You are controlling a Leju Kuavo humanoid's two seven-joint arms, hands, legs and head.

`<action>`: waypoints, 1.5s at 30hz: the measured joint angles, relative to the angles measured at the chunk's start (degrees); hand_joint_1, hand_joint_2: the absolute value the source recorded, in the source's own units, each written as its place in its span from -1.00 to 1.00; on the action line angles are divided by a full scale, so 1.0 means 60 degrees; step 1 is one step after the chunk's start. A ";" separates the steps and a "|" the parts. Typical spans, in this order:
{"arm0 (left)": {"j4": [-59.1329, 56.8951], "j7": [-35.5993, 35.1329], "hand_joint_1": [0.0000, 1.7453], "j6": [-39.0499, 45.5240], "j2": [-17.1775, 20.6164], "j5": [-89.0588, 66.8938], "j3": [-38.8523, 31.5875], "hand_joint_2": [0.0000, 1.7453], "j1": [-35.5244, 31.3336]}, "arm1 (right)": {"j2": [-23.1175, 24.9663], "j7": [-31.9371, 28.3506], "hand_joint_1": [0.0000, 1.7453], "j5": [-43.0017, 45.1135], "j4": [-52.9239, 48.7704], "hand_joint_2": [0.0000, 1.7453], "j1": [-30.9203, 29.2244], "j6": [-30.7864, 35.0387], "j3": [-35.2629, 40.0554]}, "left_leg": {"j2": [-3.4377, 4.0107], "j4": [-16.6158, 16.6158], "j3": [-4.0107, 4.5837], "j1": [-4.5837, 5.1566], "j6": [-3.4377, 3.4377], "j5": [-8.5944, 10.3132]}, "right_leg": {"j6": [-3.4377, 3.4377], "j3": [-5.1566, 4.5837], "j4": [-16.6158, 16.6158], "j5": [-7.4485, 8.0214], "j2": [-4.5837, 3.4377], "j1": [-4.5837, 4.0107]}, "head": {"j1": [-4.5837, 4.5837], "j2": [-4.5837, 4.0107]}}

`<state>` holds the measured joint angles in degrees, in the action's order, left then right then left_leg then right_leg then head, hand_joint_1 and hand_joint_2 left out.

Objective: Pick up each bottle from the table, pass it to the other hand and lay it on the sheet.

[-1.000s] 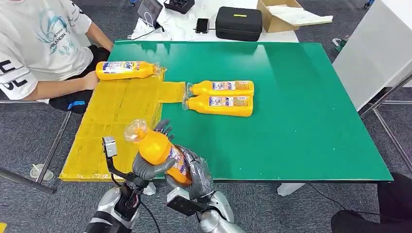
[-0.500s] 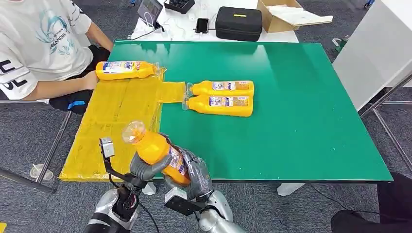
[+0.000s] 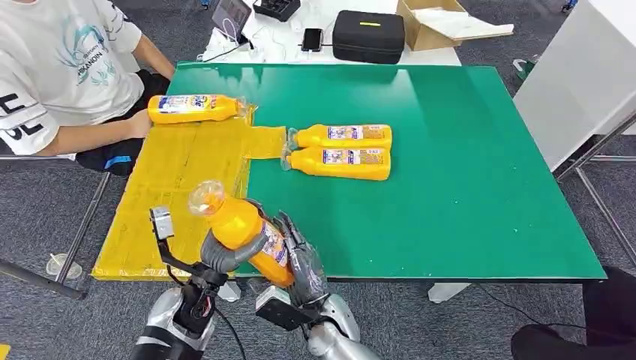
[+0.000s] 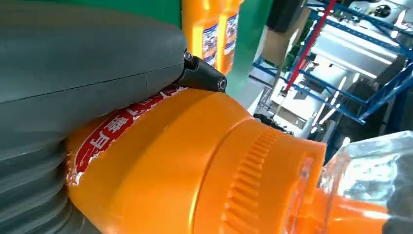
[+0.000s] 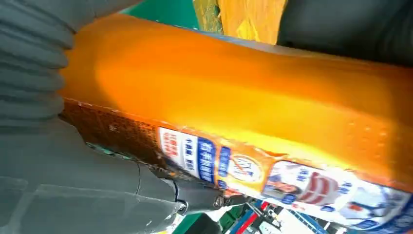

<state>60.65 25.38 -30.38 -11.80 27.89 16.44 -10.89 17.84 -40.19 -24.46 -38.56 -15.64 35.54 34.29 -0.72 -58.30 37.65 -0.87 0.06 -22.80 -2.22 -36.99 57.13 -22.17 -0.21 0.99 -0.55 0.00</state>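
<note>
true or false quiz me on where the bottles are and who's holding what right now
1. Both hands, the left hand and the right hand, are on the held bottle. True.
2. Three bottles lie on the yellow sheet. False: one bottle on the sheet lies there, at its far end.
3. The two bottles on the green table lie side by side. True.
4. The held bottle's clear cap points toward the robot. False: it points up and away, over the sheet.

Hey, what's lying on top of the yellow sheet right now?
One orange bottle lies on its side at the far end of the yellow sheet, near a person's arm. The bottle held in both hands covers part of the sheet's near edge, so that patch is hidden.
</note>
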 measured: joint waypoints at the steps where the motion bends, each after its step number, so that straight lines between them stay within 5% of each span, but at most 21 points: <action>1: 0.0019 -0.0004 1.00 0.0000 0.0000 0.0000 -0.0004 1.00 -0.0001 | 0.0007 0.0000 -1.00 0.0004 0.0000 -1.00 0.0001 -0.0018 -0.0018 | -0.0002 0.0000 0.0000 0.0000 0.0000 0.0000 | 0.0000 0.0000 0.0000 0.0000 0.0000 0.0000 | -0.0004 0.0000; 10: 0.0197 -0.0004 1.00 0.0237 0.0000 0.0069 -0.0037 1.00 0.0001 | -0.0004 0.0000 -1.00 0.0536 -0.0533 -1.00 0.0174 -0.0759 -0.0222 | 0.0004 0.0000 0.0000 -0.0001 0.0000 0.0000 | 0.0000 0.0000 0.0000 0.0000 0.0000 0.0000 | 0.0000 0.0004; 16: 0.0299 0.0143 1.00 0.1035 -0.0004 -0.0150 -0.0394 1.00 -0.0051 | -0.0150 0.0000 -1.00 0.1400 -0.2541 -1.00 0.0800 -0.2347 -0.0521 | 0.0001 0.0000 0.0001 0.0000 0.0000 0.0000 | 0.0000 -0.0002 0.0000 0.0000 0.0000 0.0000 | 0.0000 0.0000; 21: 0.0299 0.0901 1.00 0.2417 -0.0007 -0.1367 -0.0893 1.00 -0.0215 | -0.0383 0.0000 -1.00 0.1905 -0.4467 -1.00 0.1428 -0.2171 -0.0736 | 0.0003 0.0000 0.0000 0.0000 0.0000 0.0000 | 0.0000 -0.0004 0.0000 0.0000 0.0000 0.0000 | 0.0000 0.0000; 26: 0.0180 0.2203 1.00 0.6697 0.0018 -0.4797 -0.1467 1.00 -0.0908 | -0.0612 0.0000 -1.00 0.2353 -0.6339 -1.00 0.1827 -0.1534 -0.0728 | 0.0002 0.0000 0.0000 -0.0001 0.0002 0.0004 | 0.0001 -0.0002 0.0000 0.0004 0.0001 -0.0001 | 0.0000 0.0000; 33: -0.1192 0.2386 1.00 1.0421 0.0408 -0.8451 -0.2033 1.00 -0.2433 | -0.0791 0.0000 -1.00 0.2514 -0.7858 -1.00 0.1897 -0.0659 -0.0426 | 0.0001 0.0000 -0.0005 -0.0003 0.0001 0.0013 | 0.0002 0.0005 0.0003 0.0005 0.0001 -0.0003 | 0.0004 0.0000; 39: -0.2652 0.0797 1.00 1.1570 0.0991 -1.4665 -0.2084 1.00 -0.3277 | -0.0842 0.0000 -1.00 0.2911 -0.8094 -1.00 0.1890 -0.0776 -0.0390 | 0.0008 0.0000 -0.0005 -0.0002 0.0001 0.0012 | 0.0002 0.0008 0.0005 0.0005 0.0000 -0.0001 | 0.0000 0.0004; 45: -0.3679 0.0514 1.00 1.1581 0.1501 -1.5730 -0.2171 1.00 -0.3541 | -0.0914 0.0000 -1.00 0.2983 -0.8094 -1.00 0.1931 -0.0932 -0.0408 | 0.0020 0.0000 -0.0004 -0.0003 0.0003 0.0011 | 0.0002 0.0000 0.0005 0.0005 -0.0011 -0.0003 | 0.0000 0.0000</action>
<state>38.58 28.46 39.10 -2.80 -66.49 3.41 -32.13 12.35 -40.19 -6.56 -87.12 -4.06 29.94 31.85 -0.59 -58.30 37.62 -0.89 0.08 -22.73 -2.21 -36.99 57.16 -22.14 -0.27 0.97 -0.55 0.00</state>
